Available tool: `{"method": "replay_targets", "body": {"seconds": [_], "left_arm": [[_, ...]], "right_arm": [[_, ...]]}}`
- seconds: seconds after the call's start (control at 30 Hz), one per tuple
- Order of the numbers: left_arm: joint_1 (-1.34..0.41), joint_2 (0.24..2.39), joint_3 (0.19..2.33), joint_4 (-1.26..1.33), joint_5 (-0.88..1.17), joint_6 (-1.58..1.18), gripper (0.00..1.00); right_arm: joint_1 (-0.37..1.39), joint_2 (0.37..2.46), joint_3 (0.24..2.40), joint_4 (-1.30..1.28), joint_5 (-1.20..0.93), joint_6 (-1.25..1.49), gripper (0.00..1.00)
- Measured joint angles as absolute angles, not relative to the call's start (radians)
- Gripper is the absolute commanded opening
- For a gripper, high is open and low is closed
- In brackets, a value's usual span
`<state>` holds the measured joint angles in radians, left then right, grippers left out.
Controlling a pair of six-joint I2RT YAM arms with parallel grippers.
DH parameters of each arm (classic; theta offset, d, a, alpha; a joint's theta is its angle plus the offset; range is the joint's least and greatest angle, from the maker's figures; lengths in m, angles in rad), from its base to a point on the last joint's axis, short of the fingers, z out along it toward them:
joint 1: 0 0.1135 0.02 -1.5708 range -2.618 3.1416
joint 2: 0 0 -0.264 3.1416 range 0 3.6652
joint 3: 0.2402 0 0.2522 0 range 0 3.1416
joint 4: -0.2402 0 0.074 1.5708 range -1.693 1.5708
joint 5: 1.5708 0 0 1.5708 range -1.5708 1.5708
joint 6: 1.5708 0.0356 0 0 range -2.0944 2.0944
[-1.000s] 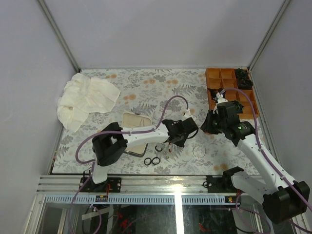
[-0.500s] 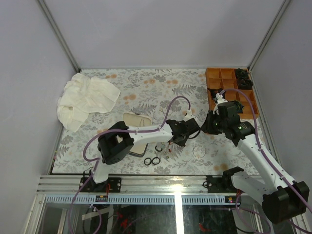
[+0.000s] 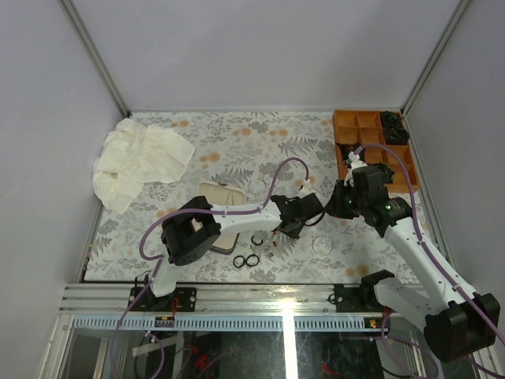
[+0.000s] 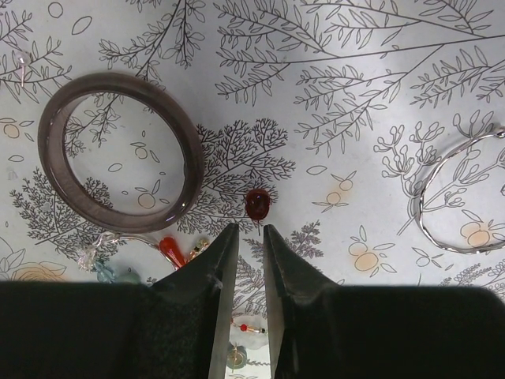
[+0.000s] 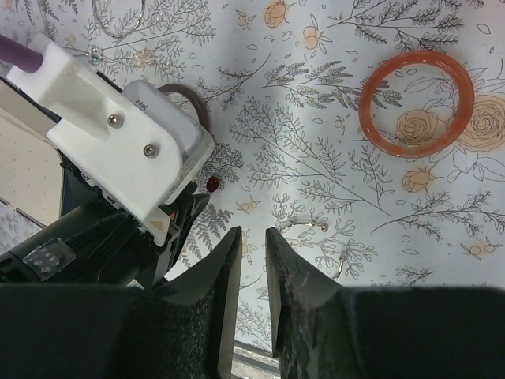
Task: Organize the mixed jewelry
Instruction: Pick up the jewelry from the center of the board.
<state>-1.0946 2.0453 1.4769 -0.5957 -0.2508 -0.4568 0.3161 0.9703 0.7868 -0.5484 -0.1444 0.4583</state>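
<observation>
Nearest to the arm bases, two black rings (image 3: 245,260) lie side by side on the desk (image 3: 237,150). Just beyond them the left gripper (image 4: 250,229) hangs low over a small group of pieces. Its jaws stand narrow, with a thin gap and nothing between them.

Right ahead of its tips is a red bead (image 4: 256,203). To the left a dark bangle (image 4: 189,158) lies flat, with tiny earrings (image 4: 173,251) at its near rim. A silver hoop (image 4: 416,207) lies well apart to the right.

The right gripper (image 5: 252,233) hovers just beside the left one, its jaws also narrow and empty. Farther out in its view an orange bangle (image 5: 369,110) lies alone on the desk.

Beyond the left arm is the open case (image 3: 217,195), and the part of its lining that shows carries nothing. In the far right corner the tray (image 3: 347,130) seems to hold only black rosettes (image 3: 392,124), and its other compartments look bare.

In my judgement the task is hardly begun. Every piece that I can see lies loose on the desk, none is sorted, and the red bead seems the likely next pick.
</observation>
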Motion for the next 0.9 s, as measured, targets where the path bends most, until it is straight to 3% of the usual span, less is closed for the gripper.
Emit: {"method": "replay_targets", "body": {"seconds": [0.5, 0.9], "left_arm": [[-1.095, 2.057, 1.478, -0.590, -0.252, -0.444, 0.16], [-1.094, 2.075, 1.494, -0.581, -0.255, -0.426, 0.00]], "right_arm": [[0.315, 0.973, 0.784, -0.548, -0.159, 0.452, 0.24], [0.315, 0.979, 0.780, -0.541, -0.170, 0.451, 0.23]]}}
